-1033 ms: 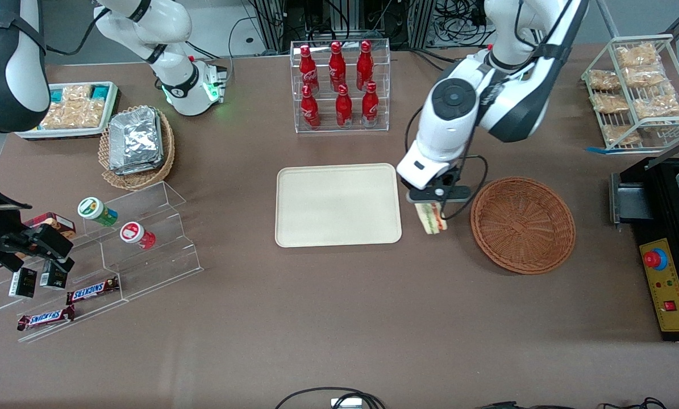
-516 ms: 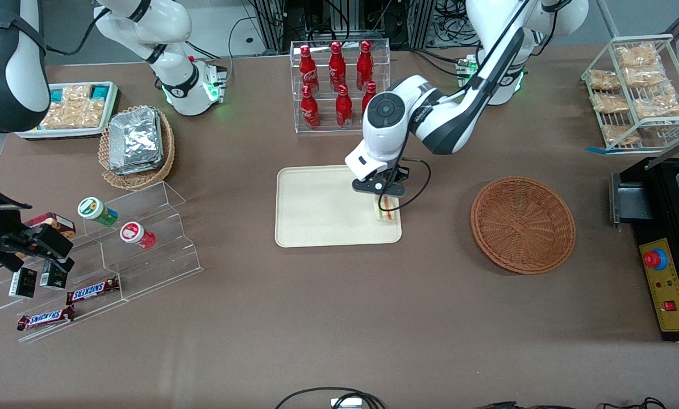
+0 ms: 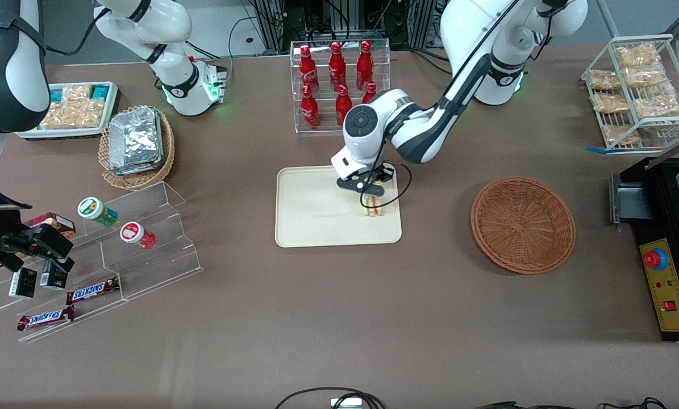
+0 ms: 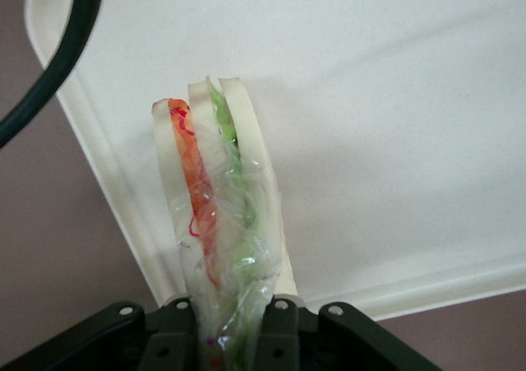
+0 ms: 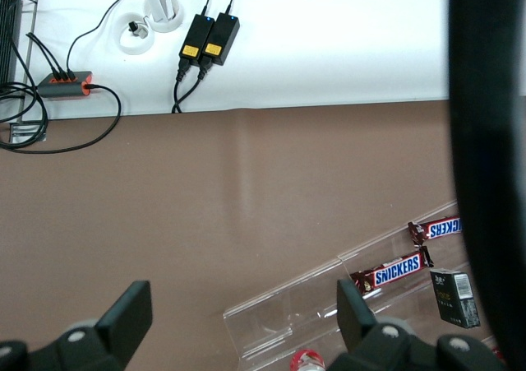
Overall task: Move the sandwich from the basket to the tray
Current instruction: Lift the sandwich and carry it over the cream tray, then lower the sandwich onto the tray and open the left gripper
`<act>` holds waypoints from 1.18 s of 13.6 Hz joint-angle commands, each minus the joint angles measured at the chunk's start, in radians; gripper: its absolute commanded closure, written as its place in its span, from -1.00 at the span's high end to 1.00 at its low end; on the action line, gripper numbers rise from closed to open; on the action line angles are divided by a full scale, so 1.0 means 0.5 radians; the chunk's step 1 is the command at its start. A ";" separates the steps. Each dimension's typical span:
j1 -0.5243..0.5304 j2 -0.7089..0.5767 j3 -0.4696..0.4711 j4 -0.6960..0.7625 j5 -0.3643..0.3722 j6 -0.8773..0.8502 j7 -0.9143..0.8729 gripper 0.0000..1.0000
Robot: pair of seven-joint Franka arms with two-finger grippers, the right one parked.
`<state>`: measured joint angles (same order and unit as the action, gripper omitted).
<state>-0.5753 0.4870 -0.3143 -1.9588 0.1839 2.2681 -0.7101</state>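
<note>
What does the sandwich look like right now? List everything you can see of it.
The sandwich is a thin wedge of white bread slices with orange-red and green filling layers, wrapped in clear crinkled film. It stands on edge, pinched at one end by the left arm's hand, its free end pointing down at the cream tray. It hangs over the part of the tray nearest the wicker basket. Whether it touches the tray cannot be told.

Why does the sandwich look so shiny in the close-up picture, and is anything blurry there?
In the left wrist view, the sandwich shines because its clear wrap catches the light; the dark cable is soft and out of focus. In the front view, the end effector, shut on the sandwich, throws a faint shadow on the tray.
</note>
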 commanded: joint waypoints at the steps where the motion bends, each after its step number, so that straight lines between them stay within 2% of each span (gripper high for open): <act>1: -0.034 0.035 0.024 0.030 0.056 0.017 -0.077 -0.96; 2: -0.034 0.054 0.024 0.037 0.056 0.017 -0.080 -0.91; 3: -0.034 0.057 0.024 0.040 0.056 0.017 -0.089 -0.72; 4: -0.034 0.057 0.024 0.043 0.056 0.017 -0.156 -0.25; 5: -0.037 0.054 0.024 0.046 0.062 0.014 -0.196 0.31; 6: -0.037 0.039 0.024 0.049 0.062 0.011 -0.215 0.63; 7: -0.034 0.011 0.024 0.055 0.059 -0.002 -0.221 0.80; 9: -0.018 -0.053 0.027 0.070 0.056 -0.008 -0.282 0.98; 11: 0.015 -0.102 0.030 0.116 0.053 -0.038 -0.341 0.98; 16: 0.214 -0.103 0.033 0.438 0.019 -0.348 -0.359 0.98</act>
<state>-0.5109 0.4355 -0.2931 -1.7908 0.1943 2.1383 -0.8681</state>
